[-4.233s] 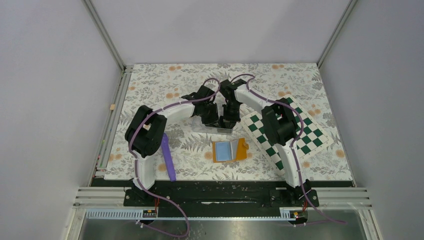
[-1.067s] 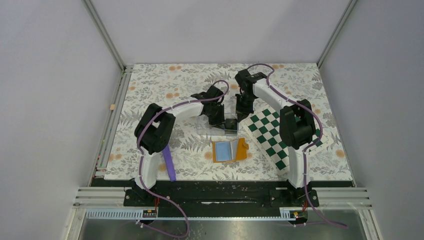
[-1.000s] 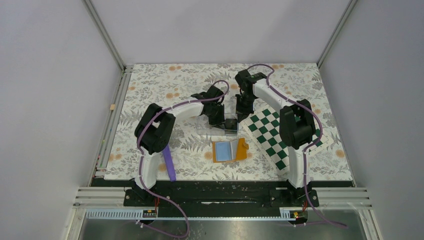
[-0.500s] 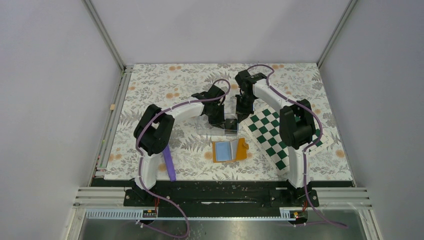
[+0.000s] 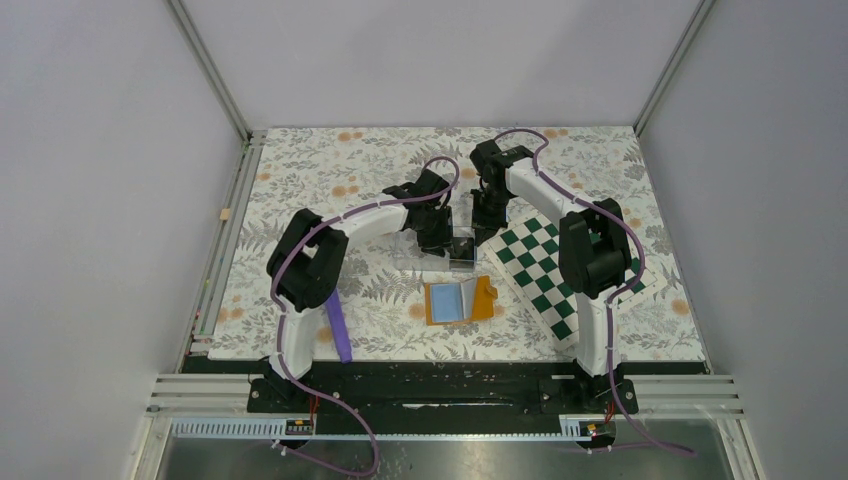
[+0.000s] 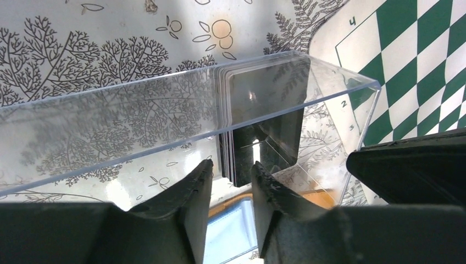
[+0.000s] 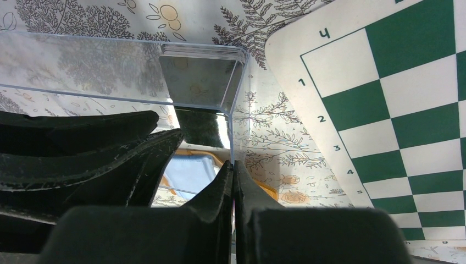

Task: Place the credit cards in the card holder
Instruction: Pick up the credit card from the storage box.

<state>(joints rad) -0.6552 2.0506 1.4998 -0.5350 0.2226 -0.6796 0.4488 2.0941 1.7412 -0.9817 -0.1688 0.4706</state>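
Both arms sit at the clear box (image 6: 110,126), which rests on the floral tabletop (image 5: 300,170) just behind the card holder (image 5: 458,300).

Change noted: my left tool (image 6: 231,165), clamped shut a second ago, now stands with a narrow gap between its jaws. The arm itself has barely shifted in the overhead view. Through the gap I see the credit cards (image 6: 264,99), a dark stack lying flat at the box's right end. The stack's lower edge lies between the two fingertips. I cannot tell whether either pad touches it. Nothing is gripped.

Right tool (image 7: 233,168): jaws fully together. The box's end wall runs straight down into the seam between them, so it appears to pinch that wall and steady the box.

Card holder: lies open and flat, blue lining up, beside the chequered mat (image 5: 580,270). No dark card shows in it.

Reading: the opening looks like a re-set for a fresh pinch, not a delivery. As far as I can see every card is in the box, so the task is near its start.

Next, in my judgement: close on the outermost card and lift it over the rim while the right tool holds the box down. Risk: taking several cards at once.
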